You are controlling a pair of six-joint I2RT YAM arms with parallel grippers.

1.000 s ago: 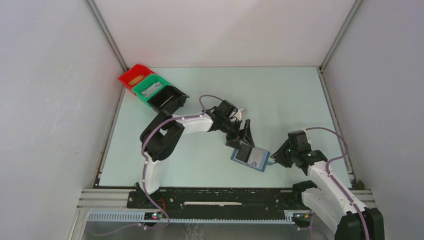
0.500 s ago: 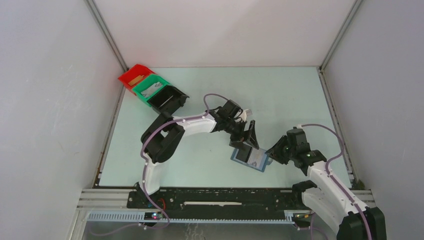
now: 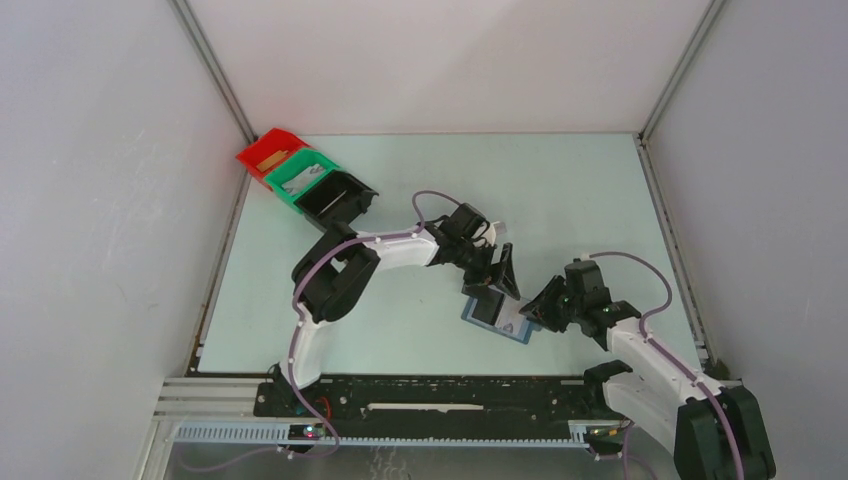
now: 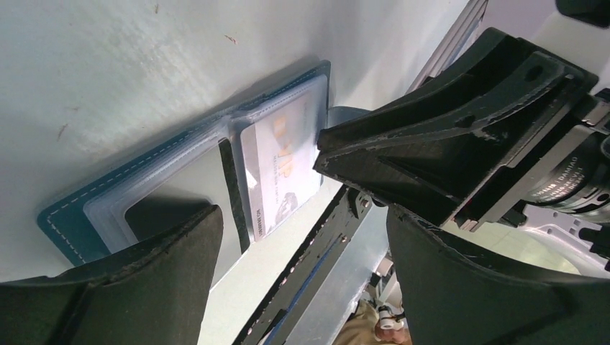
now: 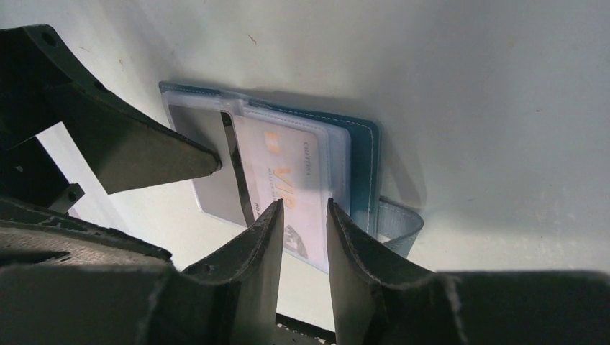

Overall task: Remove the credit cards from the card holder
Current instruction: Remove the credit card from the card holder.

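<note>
The slate-blue card holder lies spread open on the table, its tab pointing right. Clear sleeves hold a pale card printed "VIP" and a dark card beside it. My left gripper is open wide, and one finger rests with its tip on the dark card's sleeve. My right gripper is open only narrowly, its tips just over the near end of the pale card, with nothing between them. In the left wrist view the holder and pale card lie under my right gripper.
Red, green and black bins stand in a row at the back left; the red holds a tan card, the green a pale one. The black front rail runs close below the holder. Walls enclose three sides.
My right gripper has moved left, up to the holder's right half. My left gripper has shifted slightly right onto the holder's left half. The holder has stayed put.
</note>
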